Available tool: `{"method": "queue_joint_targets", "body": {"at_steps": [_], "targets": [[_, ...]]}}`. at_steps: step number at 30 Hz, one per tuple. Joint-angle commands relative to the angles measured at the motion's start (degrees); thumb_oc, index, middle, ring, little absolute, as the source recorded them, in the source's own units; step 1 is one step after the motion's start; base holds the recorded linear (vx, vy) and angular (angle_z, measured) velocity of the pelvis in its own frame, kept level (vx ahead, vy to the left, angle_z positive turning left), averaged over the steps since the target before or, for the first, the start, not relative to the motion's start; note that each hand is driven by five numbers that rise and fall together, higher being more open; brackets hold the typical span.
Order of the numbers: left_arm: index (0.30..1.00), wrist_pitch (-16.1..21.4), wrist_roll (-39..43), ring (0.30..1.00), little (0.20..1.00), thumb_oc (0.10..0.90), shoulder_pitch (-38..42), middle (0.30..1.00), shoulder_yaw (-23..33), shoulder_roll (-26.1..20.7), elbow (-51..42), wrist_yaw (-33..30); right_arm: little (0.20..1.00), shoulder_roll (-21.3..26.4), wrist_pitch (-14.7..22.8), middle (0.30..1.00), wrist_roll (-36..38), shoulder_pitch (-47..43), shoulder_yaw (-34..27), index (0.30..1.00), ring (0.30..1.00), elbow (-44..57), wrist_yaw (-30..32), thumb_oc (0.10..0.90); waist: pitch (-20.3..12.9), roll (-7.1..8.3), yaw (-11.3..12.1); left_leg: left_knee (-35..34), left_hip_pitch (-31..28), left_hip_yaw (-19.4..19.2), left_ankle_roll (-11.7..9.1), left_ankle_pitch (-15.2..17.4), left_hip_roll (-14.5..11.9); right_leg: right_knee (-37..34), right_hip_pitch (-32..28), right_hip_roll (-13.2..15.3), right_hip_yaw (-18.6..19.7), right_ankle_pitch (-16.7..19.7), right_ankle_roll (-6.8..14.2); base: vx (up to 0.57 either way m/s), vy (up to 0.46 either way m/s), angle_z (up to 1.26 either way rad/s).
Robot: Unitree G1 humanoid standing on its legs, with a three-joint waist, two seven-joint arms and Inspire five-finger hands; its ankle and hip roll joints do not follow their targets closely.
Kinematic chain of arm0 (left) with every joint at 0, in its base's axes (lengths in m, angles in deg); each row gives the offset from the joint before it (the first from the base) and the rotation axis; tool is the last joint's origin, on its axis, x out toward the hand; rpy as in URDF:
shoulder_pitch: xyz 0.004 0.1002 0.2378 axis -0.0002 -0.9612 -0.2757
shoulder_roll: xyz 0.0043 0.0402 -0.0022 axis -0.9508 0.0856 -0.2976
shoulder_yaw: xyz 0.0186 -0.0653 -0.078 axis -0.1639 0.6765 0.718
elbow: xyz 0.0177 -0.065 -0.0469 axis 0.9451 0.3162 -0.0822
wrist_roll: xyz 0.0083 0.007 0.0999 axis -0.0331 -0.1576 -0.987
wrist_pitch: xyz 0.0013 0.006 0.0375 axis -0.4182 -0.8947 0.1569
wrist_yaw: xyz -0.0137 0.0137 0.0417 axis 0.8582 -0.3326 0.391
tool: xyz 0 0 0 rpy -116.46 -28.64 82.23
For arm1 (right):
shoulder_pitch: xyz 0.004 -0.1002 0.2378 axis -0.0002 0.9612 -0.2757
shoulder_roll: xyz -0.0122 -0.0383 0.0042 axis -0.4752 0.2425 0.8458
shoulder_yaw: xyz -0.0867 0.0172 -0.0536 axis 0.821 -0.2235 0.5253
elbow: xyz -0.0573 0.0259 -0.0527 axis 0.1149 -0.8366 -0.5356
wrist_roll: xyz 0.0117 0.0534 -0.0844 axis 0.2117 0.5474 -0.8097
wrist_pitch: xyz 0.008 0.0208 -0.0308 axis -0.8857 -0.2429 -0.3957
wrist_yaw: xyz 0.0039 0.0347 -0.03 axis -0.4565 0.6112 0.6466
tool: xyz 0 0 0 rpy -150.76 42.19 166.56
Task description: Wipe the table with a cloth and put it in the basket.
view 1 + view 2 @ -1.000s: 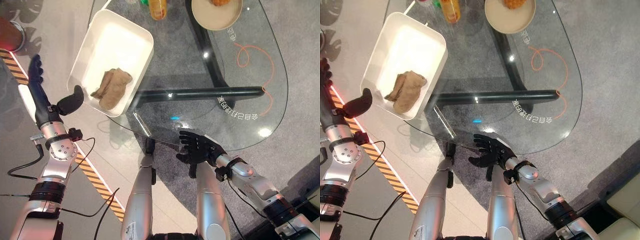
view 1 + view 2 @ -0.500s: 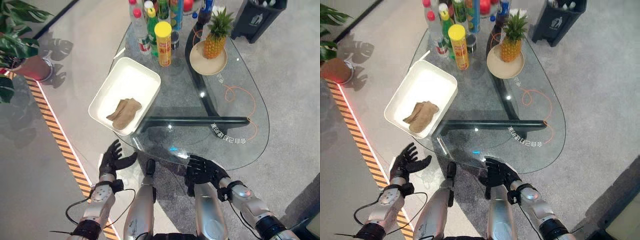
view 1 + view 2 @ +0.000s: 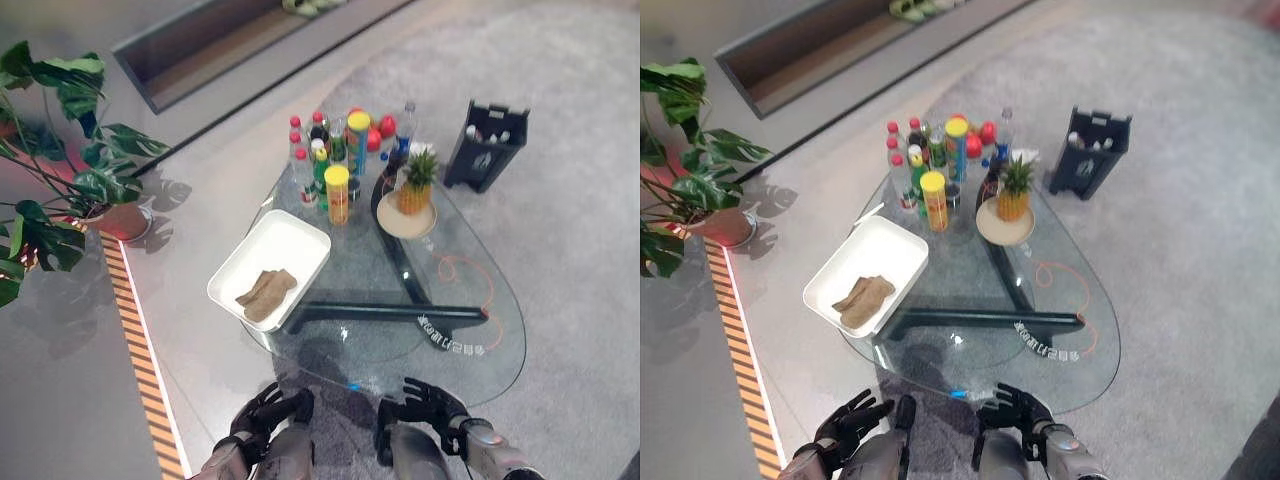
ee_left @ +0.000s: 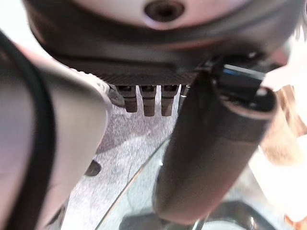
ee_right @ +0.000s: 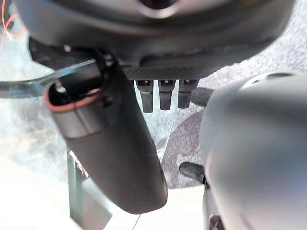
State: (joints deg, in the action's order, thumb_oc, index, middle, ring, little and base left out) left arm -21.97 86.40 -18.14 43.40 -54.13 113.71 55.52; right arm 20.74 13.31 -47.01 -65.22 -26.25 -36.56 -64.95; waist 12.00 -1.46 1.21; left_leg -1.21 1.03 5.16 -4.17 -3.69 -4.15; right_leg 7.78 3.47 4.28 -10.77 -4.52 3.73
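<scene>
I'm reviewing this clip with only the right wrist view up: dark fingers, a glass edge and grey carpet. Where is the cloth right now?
Observer: The brown cloth lies inside the white basket on the glass table, toward the robot's left side.
Operator: Is either hand holding it?
Observer: No. The left hand and right hand both sit low at the near table edge, fingers relaxed and holding nothing.
Operator: What else is on the table?
Observer: A cluster of bottles at the far end, and a pineapple on a round plate beside them.
</scene>
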Motion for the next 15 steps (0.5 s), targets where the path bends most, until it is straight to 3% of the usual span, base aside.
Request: {"method": "queue_joint_targets", "body": {"at_steps": [1,3,9,15], "targets": [[0.900,-1.8,-3.2,0.900,0.900,0.800,1.5,0.900,-0.8,1.4,3.6,3.0,0.900,-1.0,-0.7,0.900,-0.6,0.0,0.3,0.900,0.900,-1.3,1.7,0.800,-1.9,2.54,0.2,-0.6,-1.5,-2.3,0.7,2.0,5.4,-8.6,-5.8,-2.3,2.7,4.4,0.4,0.08,-0.048,-0.03],[0.900,-2.3,-5.9,0.900,0.900,0.800,3.0,0.900,-0.9,1.8,8.8,3.0,0.900,-2.0,-1.5,0.900,-0.5,-0.5,-0.3,0.900,0.900,-5.8,2.7,0.800,-3.6,2.36,-0.2,-2.0,-3.0,-2.9,0.6,1.9,4.8,-10.3,-7.1,-2.2,3.2,5.2,0.7,0.09,-0.041,-0.05],[0.900,-5.5,-4.3,0.900,0.900,0.800,3.5,0.900,1.3,2.4,12.7,2.0,0.900,-3.3,-2.7,0.900,1.0,-0.2,-3.9,0.900,0.900,-12.4,5.3,0.800,-6.0,1.56,-1.3,-3.6,-4.9,-4.4,0.5,2.2,3.9,-11.9,-8.6,-2.3,4.2,5.5,0.9,0.09,0.000,-0.16],[0.900,-7.1,-3.1,0.900,0.900,0.800,2.3,0.900,5.2,2.6,16.0,2.2,0.900,-3.7,-1.2,0.900,0.6,1.3,-9.0,0.900,0.900,-16.4,7.2,0.800,-7.5,1.31,-2.1,-3.4,-5.9,-5.9,0.7,3.0,3.3,-11.3,-9.1,-2.1,5.1,4.8,0.8,0.06,0.014,-0.08]]}}
